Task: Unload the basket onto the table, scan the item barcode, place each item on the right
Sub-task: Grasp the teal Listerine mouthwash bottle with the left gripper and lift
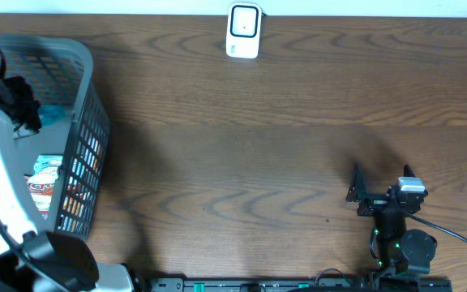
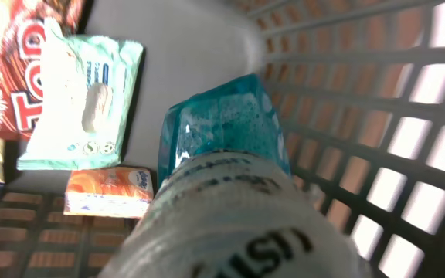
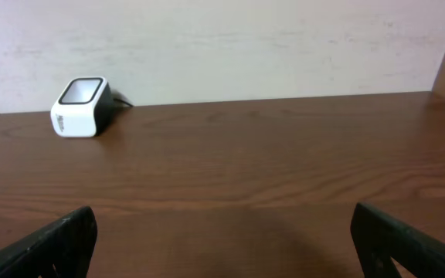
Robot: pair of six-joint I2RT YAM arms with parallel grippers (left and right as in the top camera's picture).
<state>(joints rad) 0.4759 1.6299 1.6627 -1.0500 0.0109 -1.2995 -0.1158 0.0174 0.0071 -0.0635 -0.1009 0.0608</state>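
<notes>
One teal bottle (image 2: 222,131) is inside the one grey basket (image 1: 85,158), beside at least three packets (image 2: 83,100). Whether the left gripper (image 1: 24,107) is holding it, I cannot tell. The right gripper (image 3: 222,247) is wide open and empty. One scanner (image 1: 243,31) stands apart.

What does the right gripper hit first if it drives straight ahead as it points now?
Nothing close: the right gripper, jaws open, faces bare table, then the back wall. The scanner sits well left of that line. Depth to the wall is unclear.
</notes>
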